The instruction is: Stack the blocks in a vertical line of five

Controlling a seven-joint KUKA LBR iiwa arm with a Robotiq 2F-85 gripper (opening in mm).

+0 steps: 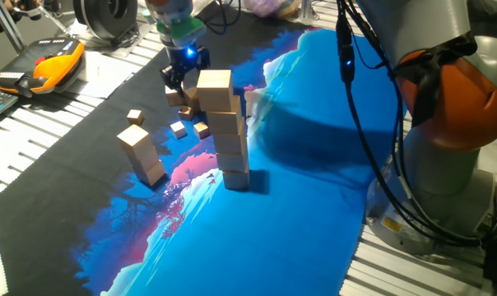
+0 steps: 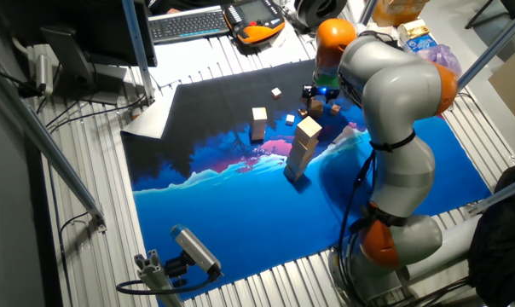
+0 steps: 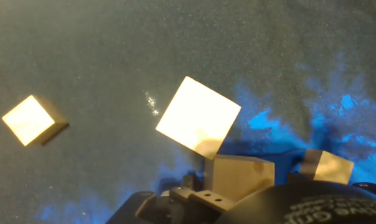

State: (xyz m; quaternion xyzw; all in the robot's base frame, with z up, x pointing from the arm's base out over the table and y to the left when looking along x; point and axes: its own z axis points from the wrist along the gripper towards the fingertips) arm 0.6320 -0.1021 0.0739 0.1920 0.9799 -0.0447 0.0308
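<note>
Going left to right in one fixed view, a short leaning stack (image 1: 141,154) is standing on the mat (image 1: 314,164), loose small blocks (image 1: 179,129) are lying in the middle, and the tall tower (image 1: 224,123) is rising to the right, topped by a wider cube. I am hovering my gripper (image 1: 183,78) at the far side, just behind the tower, and my fingers are parted, not closed on anything. In the hand view a cube (image 3: 198,116) is lying just ahead of me, rotated diamond-wise, having no long axis, so I judge I must turn to square with its faces.
</note>
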